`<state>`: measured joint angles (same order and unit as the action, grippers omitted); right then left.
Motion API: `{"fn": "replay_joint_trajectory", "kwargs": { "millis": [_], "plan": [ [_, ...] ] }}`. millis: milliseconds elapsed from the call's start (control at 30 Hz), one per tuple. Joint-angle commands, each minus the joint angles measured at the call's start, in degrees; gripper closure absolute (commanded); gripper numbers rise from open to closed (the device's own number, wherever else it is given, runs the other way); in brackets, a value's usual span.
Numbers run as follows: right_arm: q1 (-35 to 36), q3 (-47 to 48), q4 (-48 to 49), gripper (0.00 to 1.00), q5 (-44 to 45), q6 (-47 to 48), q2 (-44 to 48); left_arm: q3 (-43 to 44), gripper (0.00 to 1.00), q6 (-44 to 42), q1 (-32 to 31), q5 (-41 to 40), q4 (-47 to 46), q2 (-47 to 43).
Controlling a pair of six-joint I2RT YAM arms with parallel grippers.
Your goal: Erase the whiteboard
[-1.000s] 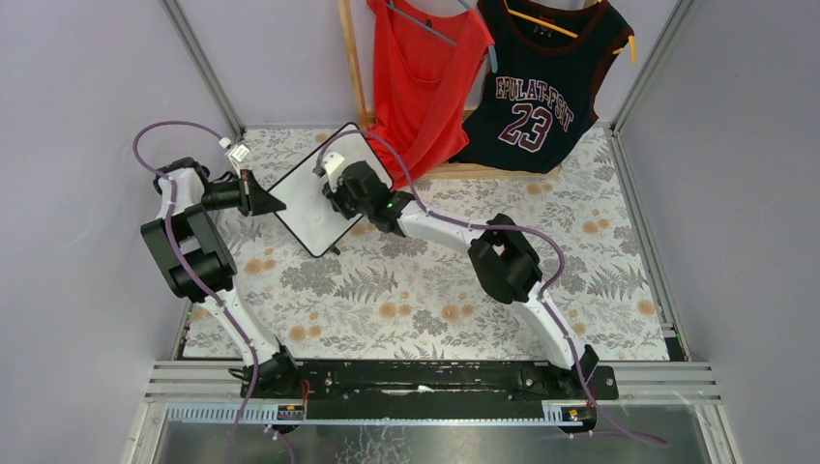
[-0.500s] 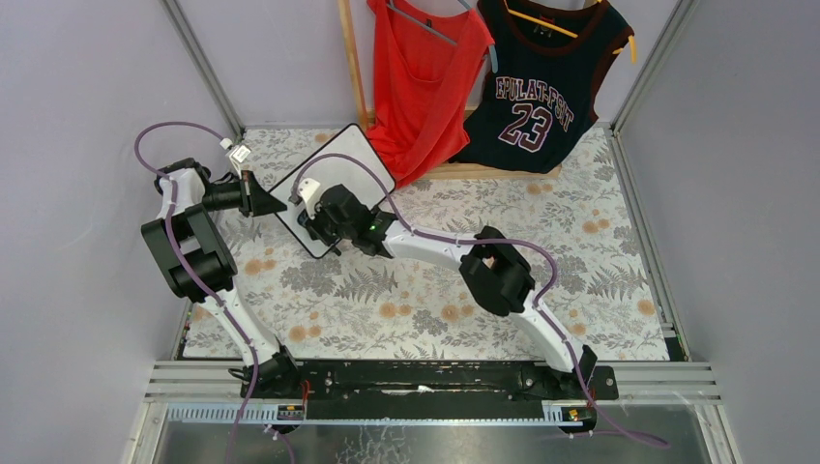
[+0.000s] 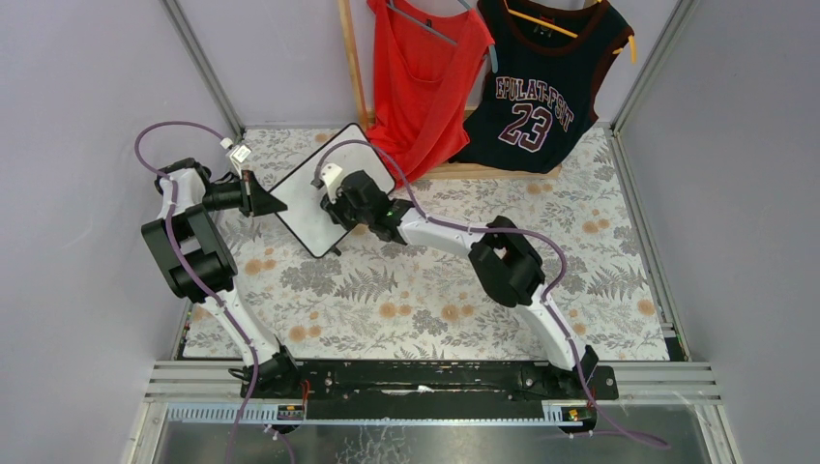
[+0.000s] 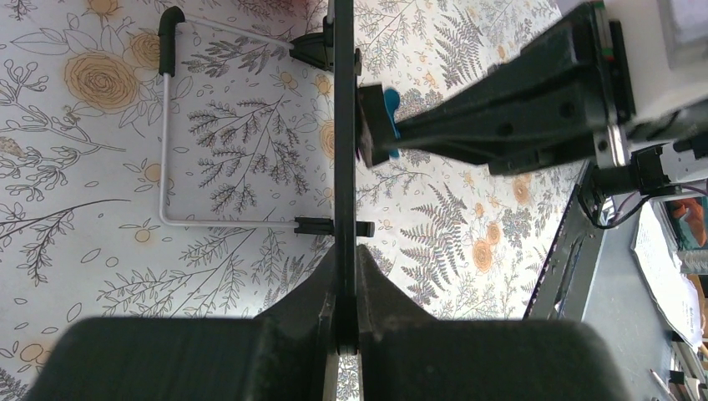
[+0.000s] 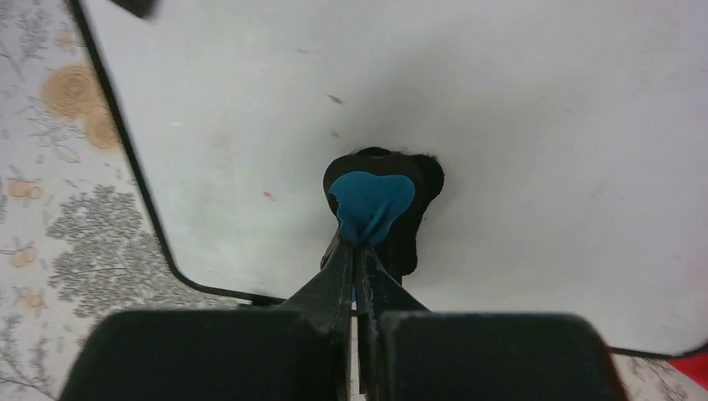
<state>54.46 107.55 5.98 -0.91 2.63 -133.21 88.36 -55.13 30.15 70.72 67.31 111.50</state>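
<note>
My right claw (image 5: 355, 244), clenched on the blue eraser (image 5: 371, 200), swept back across the whiteboard (image 5: 518, 100); my left claw (image 4: 345, 251) grips its edge; only faint specks (image 5: 267, 195) remain.

From above, the right claw (image 3: 336, 205) hides the eraser (image 5: 371, 205) and part of the whiteboard (image 3: 300, 203). The left wrist view shows the whiteboard edge-on, its face unseen. In the right wrist view it runs past the top and right edges; a red speck (image 5: 267, 195) is too small to read.
</note>
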Motion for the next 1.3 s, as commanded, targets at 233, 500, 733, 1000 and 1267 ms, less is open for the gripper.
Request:
{"fn": "replay_joint_trajectory", "kwargs": {
  "millis": [233,500,733,1000,1267],
  "plan": [
    [-4.85,0.04,-0.64,1.0,1.88,-0.03,4.27,-1.61,1.0,-2.94,-0.76,-2.62,0.99,-1.4],
    [1.13,2.13,-1.0,1.0,2.01,-0.32,1.17,-1.62,1.0,-2.96,-0.66,-2.76,0.98,-1.46],
    [4.46,2.68,-0.48,1.0,1.06,-2.11,0.06,-1.61,1.0,-2.88,-0.71,-2.47,0.99,-1.39],
    [5.45,1.8,0.4,1.0,2.58,-2.73,-1.06,-1.49,1.0,-2.83,-0.71,-2.69,0.98,-1.46],
    [0.04,5.24,-2.77,1.0,4.39,-2.41,-2.11,-1.78,1.0,-2.95,-0.71,-2.78,0.98,-1.72]
  ]
}}
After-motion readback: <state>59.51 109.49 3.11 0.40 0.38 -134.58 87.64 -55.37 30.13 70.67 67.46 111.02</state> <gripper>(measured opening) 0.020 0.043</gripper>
